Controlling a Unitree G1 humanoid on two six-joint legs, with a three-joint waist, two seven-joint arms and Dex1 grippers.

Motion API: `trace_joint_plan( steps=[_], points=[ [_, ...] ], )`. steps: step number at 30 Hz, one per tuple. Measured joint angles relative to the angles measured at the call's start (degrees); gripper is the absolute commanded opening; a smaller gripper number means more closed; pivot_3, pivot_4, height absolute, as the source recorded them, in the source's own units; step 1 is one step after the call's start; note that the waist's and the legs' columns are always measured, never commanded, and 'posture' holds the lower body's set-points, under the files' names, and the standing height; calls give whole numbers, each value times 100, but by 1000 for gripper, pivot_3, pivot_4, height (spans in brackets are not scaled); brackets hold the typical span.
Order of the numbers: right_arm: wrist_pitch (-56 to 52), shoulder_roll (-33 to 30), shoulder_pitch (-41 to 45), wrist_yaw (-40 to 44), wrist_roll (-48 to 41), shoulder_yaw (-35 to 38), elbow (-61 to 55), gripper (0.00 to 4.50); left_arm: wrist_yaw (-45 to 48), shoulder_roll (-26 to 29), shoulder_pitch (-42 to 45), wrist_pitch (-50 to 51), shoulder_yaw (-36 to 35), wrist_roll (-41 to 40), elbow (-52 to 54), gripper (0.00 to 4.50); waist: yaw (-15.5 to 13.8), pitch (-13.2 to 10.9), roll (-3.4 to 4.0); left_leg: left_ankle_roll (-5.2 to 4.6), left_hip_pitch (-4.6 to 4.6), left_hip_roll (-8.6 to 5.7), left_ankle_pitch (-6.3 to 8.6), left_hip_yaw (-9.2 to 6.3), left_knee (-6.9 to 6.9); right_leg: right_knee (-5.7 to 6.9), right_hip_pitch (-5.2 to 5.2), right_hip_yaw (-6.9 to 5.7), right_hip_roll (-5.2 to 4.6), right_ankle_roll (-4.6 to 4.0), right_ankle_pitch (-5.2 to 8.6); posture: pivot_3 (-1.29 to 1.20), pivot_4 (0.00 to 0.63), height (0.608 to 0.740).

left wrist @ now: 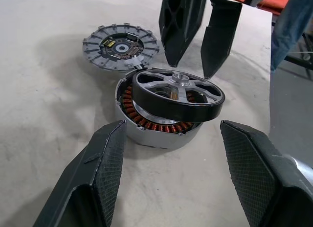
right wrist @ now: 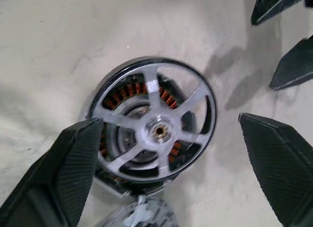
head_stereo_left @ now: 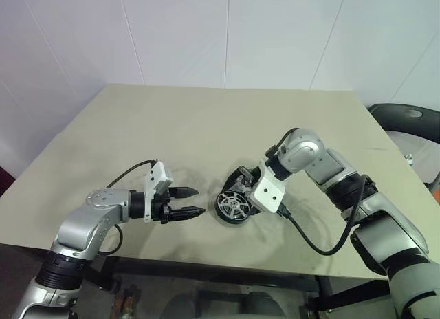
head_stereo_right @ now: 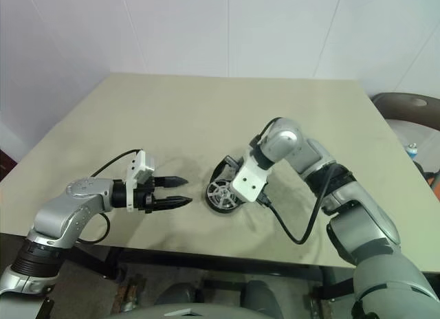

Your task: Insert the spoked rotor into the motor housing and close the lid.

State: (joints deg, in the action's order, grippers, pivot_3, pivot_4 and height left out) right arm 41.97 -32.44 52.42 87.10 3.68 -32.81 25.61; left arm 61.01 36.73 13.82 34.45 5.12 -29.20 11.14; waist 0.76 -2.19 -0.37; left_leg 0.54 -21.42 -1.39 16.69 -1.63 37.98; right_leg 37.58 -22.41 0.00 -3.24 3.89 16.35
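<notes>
One rotor, one housing, one lid, all on the one table. I take the housing as my landmark. I can read no brand, label or writing on any of them; the lid's inner face shows small dark parts and a yellowish patch, too small to read.

The rotor lies on the housing's rim, tilted, not sunk in: the copper windings show beneath its raised edge. The lid lies flat on the table just beyond the housing, on the side away from me, its edge close to the housing wall.

My right pincer stands over the housing, pointing down, jaws spread. It grips nothing; whether one finger brushes the rotor's rim I cannot tell.

My left pincer hovers near the housing's left side, pointing at it, jaws apart, empty, touching nothing.
</notes>
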Motion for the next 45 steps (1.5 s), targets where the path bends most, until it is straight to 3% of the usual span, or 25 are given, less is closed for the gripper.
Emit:
trace_joint_plan(
  steps=[5, 8, 13, 42, 45],
  points=[
    [185, 160, 170, -151, 132, 0, 176, 4482, -51, -28, -17, -4, -1, 0, -22, 3254, 3, 0, 0, 0, 1, 0, 0, 0, 0, 3, -1, 0, 1, 0, 0, 0, 0, 740],
    [172, 217, 259, -146, 116, 0, 174, 3908, -101, -48, -19, -4, -1, 0, -22, 3254, 2, 0, 0, 0, 0, 0, 0, 0, 0, 3, -1, 0, 1, 0, 0, 0, 0, 740],
    [230, 223, 280, -130, 89, 0, 180, 2298, -156, -81, -51, -4, -1, -1, -22, 3254, -1, 0, 0, 0, 0, -1, 0, 0, 0, 3, -1, 0, 0, 0, 0, 0, 0, 740],
    [701, 139, 321, 87, 301, -252, 512, 2298, -506, -206, -112, -1, -37, -19, 39, 3254, 2, 0, 1, 0, 1, 0, 0, 0, 1, 4, -2, 0, 0, 0, 0, 0, 0, 740],
    [755, 163, 321, 36, 314, -261, 538, 1737, -531, -206, -190, 0, -41, -19, 40, 3254, 3, 0, 1, 1, 1, 0, 0, 0, 1, 4, -2, 0, 0, 0, 0, 0, 0, 740]
  ],
)
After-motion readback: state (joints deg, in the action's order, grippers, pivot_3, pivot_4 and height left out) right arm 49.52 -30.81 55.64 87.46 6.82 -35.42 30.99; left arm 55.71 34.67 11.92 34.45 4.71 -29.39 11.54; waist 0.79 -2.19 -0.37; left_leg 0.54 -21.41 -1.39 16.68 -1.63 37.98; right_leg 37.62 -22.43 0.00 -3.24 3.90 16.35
